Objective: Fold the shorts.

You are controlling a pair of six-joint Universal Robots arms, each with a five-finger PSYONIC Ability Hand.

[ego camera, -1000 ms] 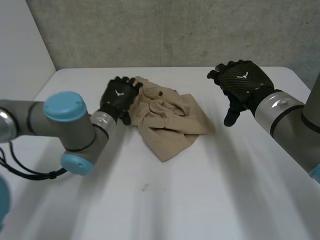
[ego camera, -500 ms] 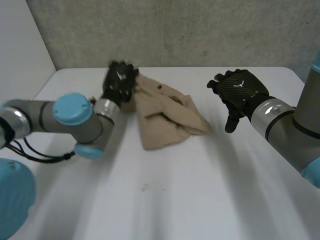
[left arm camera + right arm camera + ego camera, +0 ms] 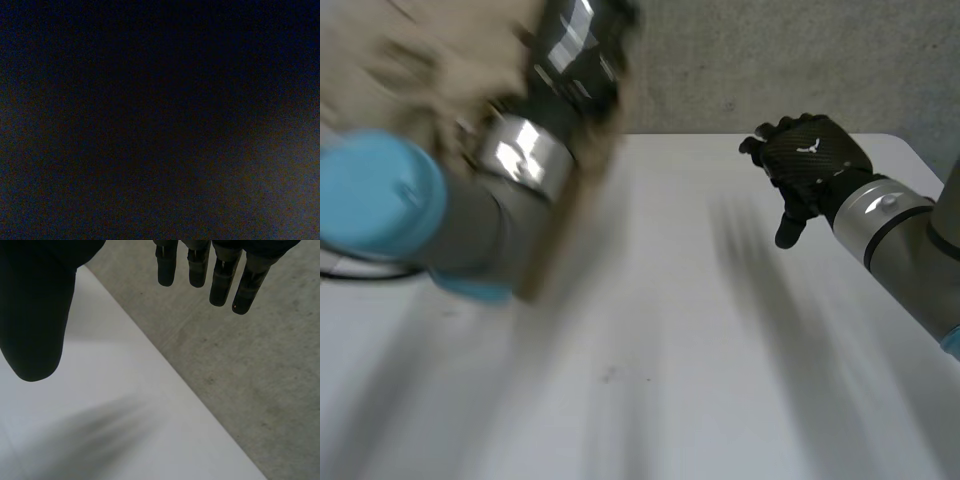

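Observation:
The tan shorts (image 3: 572,205) are off the table, hanging in a blurred strip from my left hand (image 3: 575,55), which is raised high and close to the head camera at the left. More tan cloth (image 3: 430,50) bunches behind the left arm. The left hand's fingers are closed on the cloth. The left wrist view is dark. My right hand (image 3: 808,158) hovers open above the table's far right part, well apart from the shorts. In the right wrist view its fingers (image 3: 199,265) hang straight and the thumb (image 3: 35,315) stands apart, with nothing between them.
The white table (image 3: 720,350) spreads below both arms, its far edge against a grey concrete wall (image 3: 770,60). In the right wrist view the table's edge (image 3: 165,370) runs under the hand, with the grey surface (image 3: 260,360) beyond it.
My left hand has closed on the shorts and swung them up off the table toward the head camera. The right hand has stayed nearly in place, open.

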